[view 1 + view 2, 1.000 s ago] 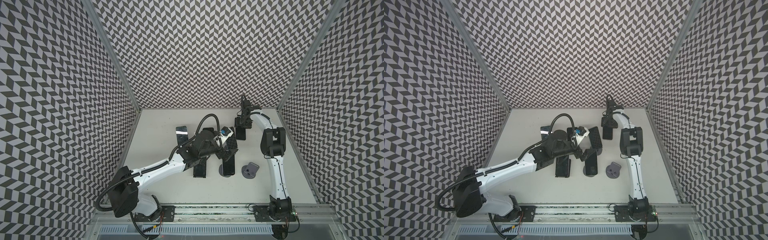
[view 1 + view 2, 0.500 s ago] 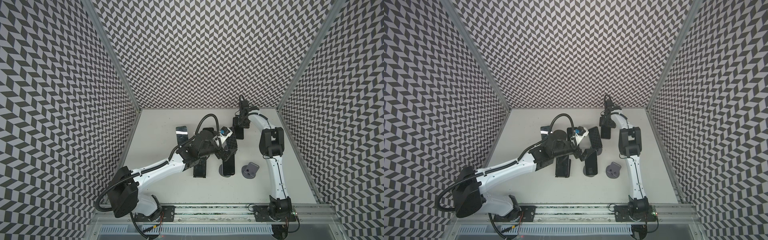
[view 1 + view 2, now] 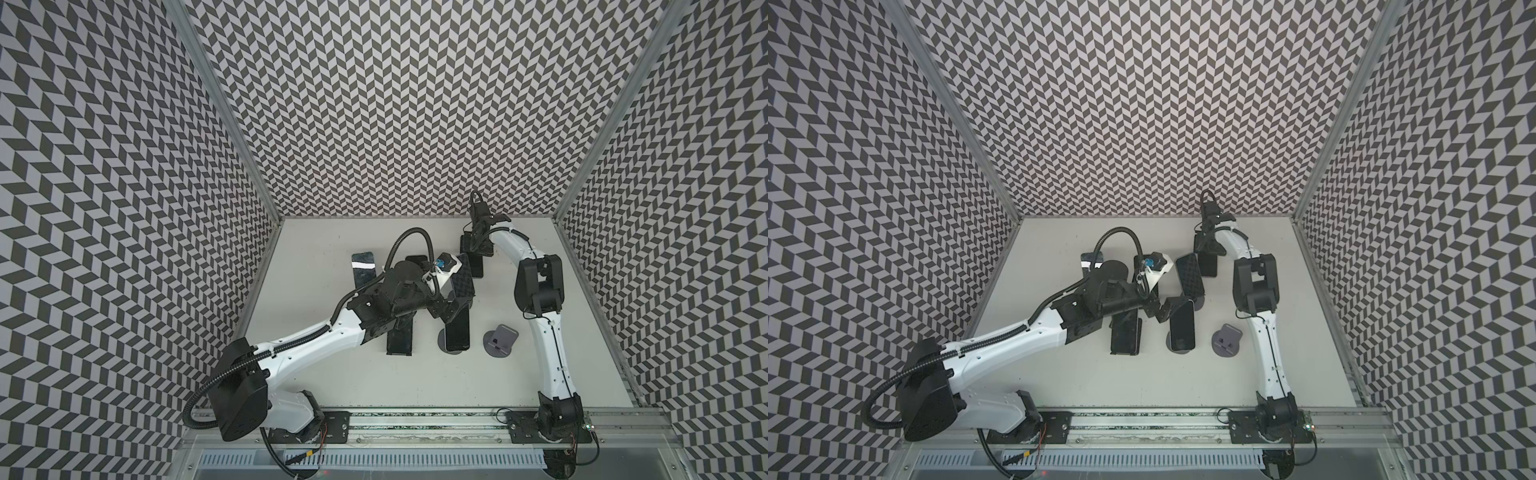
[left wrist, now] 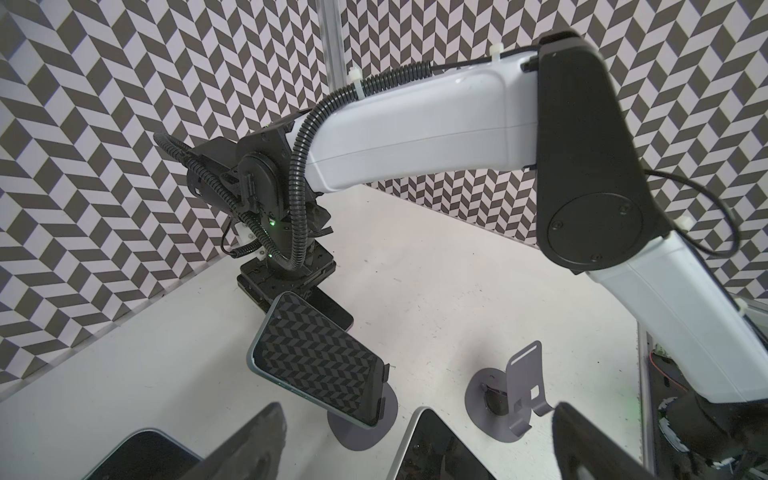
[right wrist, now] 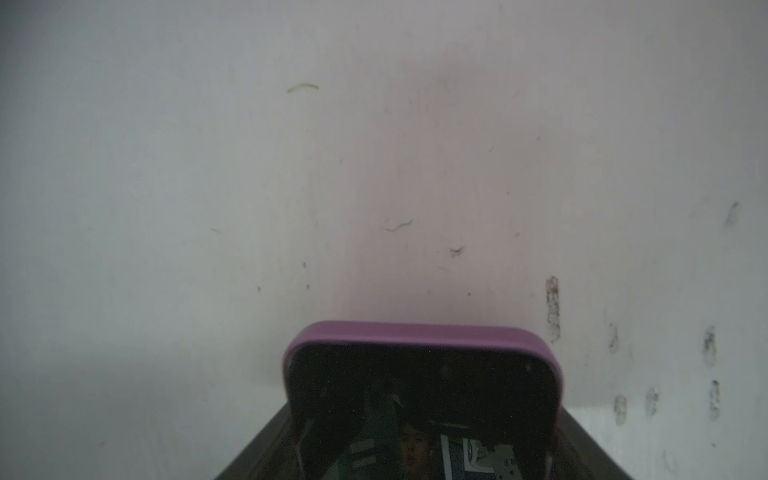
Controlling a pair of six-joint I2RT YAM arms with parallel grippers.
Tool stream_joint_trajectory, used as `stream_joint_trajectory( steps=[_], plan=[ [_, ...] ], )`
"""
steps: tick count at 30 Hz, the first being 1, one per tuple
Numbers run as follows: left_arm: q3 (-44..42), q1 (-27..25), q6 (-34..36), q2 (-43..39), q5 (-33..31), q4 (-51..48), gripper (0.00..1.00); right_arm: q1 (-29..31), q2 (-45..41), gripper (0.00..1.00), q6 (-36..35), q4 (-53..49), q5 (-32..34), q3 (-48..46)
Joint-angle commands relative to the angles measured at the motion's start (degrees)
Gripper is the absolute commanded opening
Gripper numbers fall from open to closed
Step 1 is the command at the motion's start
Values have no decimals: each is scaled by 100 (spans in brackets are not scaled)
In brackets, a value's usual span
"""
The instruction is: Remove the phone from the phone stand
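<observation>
**Left jaws wide open and idle; the phone in the right jaws is already taken from its stand**

Well above the table [image 3: 332, 374] my left gripper [image 3: 1160, 312] hangs with jaws fully apart. My right gripper [image 3: 475, 248] is low near the back edge, jaws closed on a purple phone [image 5: 419, 332] that seems to lie flat. Another phone leans in its stand [image 3: 1177, 351] near the middle, toward the front edge. An empty stand [image 3: 500, 338] is just beside. I judge this is the set-down. Next I should open the right jaws and leave the purple phone on the table.
</observation>
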Motion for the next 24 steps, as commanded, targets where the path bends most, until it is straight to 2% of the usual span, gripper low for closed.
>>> stream_joint_trajectory(
  steps=[1, 24],
  plan=[
    [-98, 26, -53, -135, -25, -57, 100, 26, 353, 59, 115, 94, 132, -311],
    [-17, 24, -115, -249, -140, -57, 100, 17, 242, 67, 47, 320, 73, -896]
  ],
)
